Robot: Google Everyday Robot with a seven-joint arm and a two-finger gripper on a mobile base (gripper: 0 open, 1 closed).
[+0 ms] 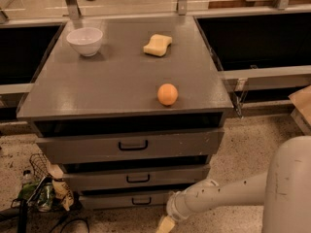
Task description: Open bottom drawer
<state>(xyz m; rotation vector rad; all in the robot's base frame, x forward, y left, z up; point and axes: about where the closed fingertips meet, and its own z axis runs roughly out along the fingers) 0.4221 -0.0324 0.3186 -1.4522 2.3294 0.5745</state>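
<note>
arm (233,195): white, rounded, dark-flecked — ribbed wrist collar (176,208) | pincer (164,225): tan — at view's bottom edge

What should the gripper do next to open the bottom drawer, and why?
Probably shift the gripper left and a little up, toward the black loop handle of the bottom drawer. The drawer looks closed, and the gripper sits low, right of and below that handle, apart from it.

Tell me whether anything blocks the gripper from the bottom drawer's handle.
Nothing visible does. The gripper is down near the floor, just below and right of the handle on the bottom drawer.
</note>
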